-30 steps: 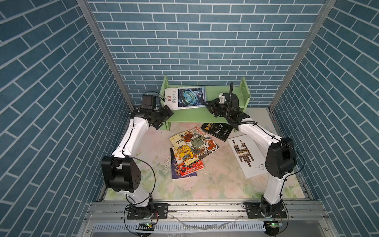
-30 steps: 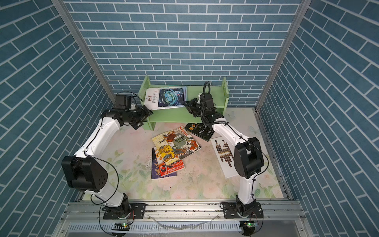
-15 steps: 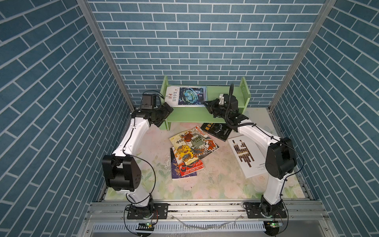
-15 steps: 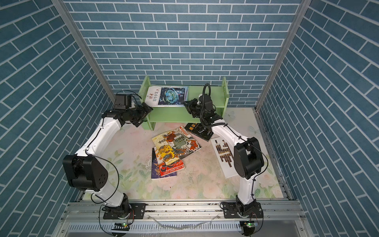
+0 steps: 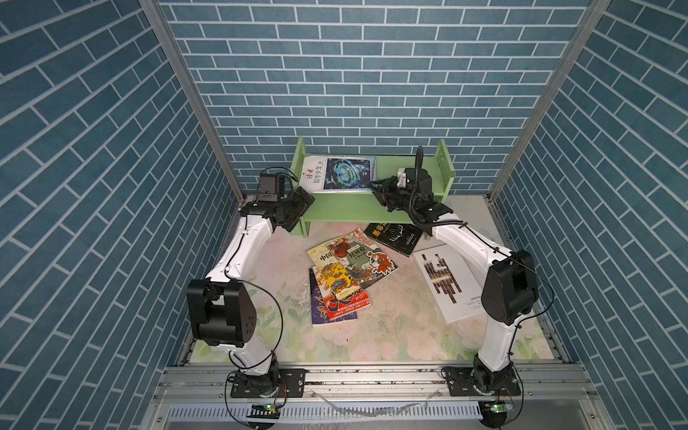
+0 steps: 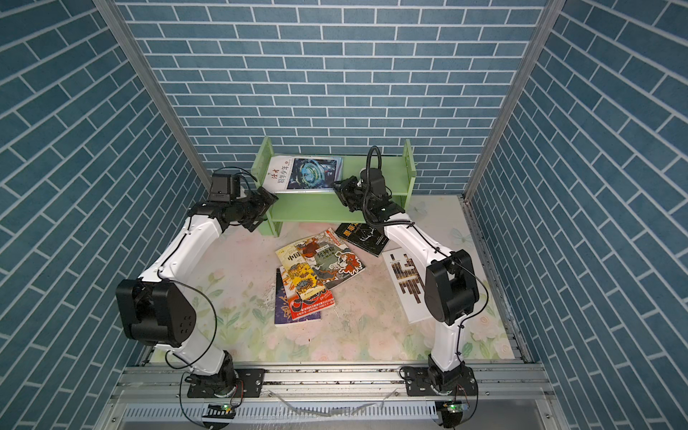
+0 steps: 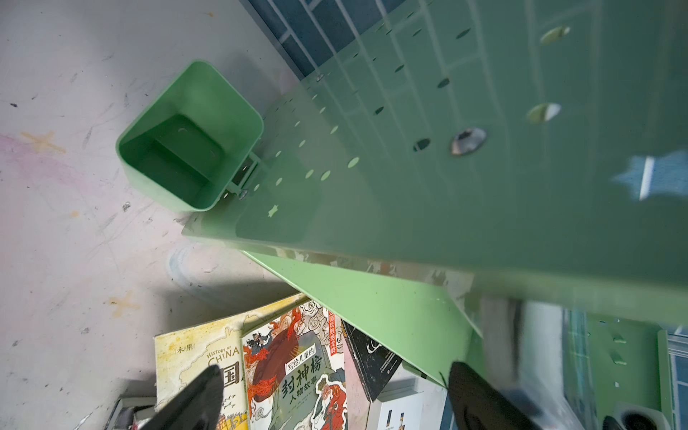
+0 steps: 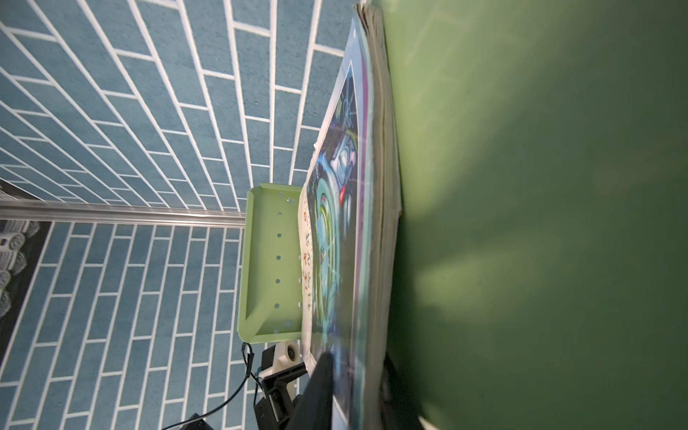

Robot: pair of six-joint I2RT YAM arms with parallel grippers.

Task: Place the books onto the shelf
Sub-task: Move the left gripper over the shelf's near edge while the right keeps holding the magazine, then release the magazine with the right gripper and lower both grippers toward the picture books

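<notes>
The right gripper straddles the corner of the blue-covered book lying flat on the top tier of the shelf, a dark finger on each face, but the tips are blurred and cut off, so I can't tell if it's pinching or just loosely around it. The left gripper gapes wide and empty beside the shelf's left side panel, near the green cup. Down on the table, the black book and white book are partly hidden under the right arm, and the colourful pile overlaps.
</notes>
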